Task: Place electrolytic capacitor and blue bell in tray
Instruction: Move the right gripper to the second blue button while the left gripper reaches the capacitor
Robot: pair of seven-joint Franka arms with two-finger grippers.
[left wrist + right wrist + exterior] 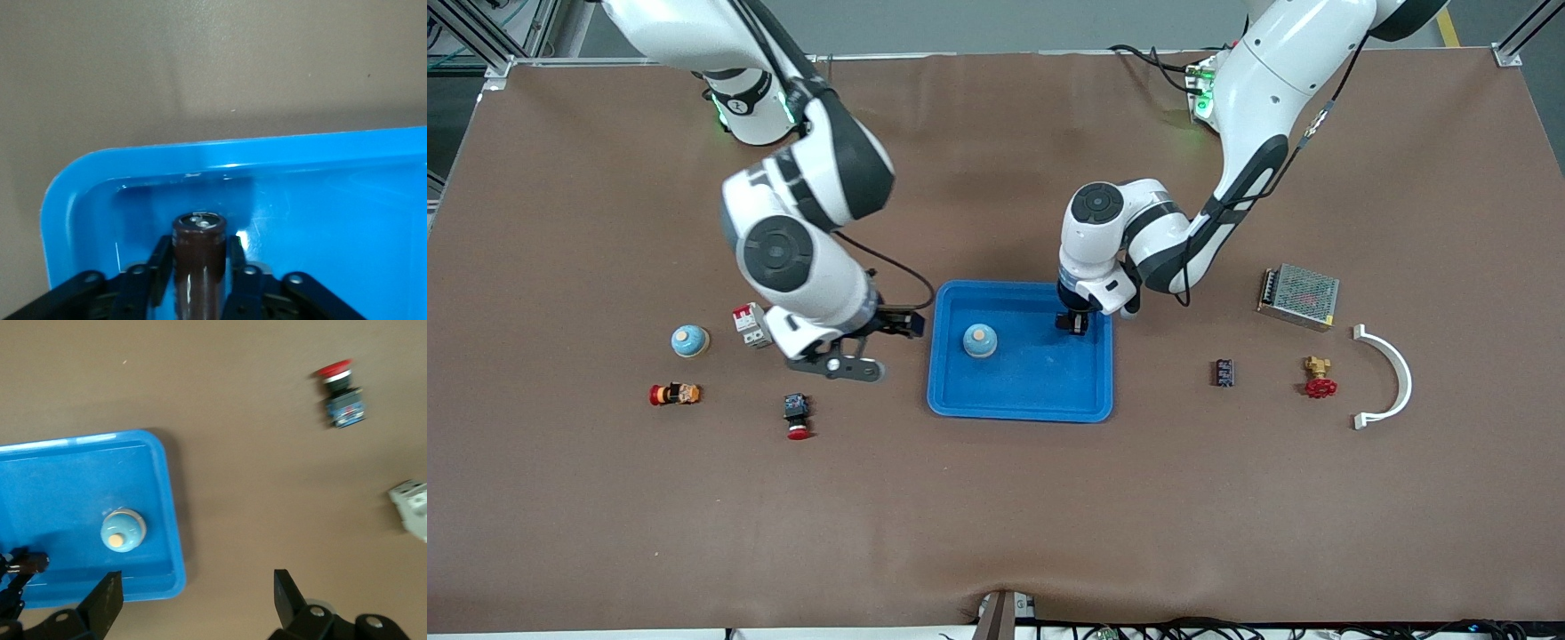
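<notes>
The bright-blue tray [1018, 413] lies mid-table. A blue bell [979, 340] sits in it toward the right arm's end, also seen in the right wrist view [122, 531]. My left gripper [1073, 322] is low inside the tray's corner toward the robots. Its fingers press both sides of a dark brown electrolytic capacitor [199, 260], which lies on its side over the tray floor [320, 220]. My right gripper [871, 347] hangs open and empty over bare table beside the tray [170, 520]. A second blue bell [690, 340] rests on the table at the right arm's end.
Near the right gripper are a white-and-red component [751, 324] and a red push button [797, 416]. A small orange-red part [674, 394] lies by the second bell. Toward the left arm's end lie a metal power supply [1298, 296], black module [1224, 372], red valve [1319, 378] and white curved bracket [1387, 378].
</notes>
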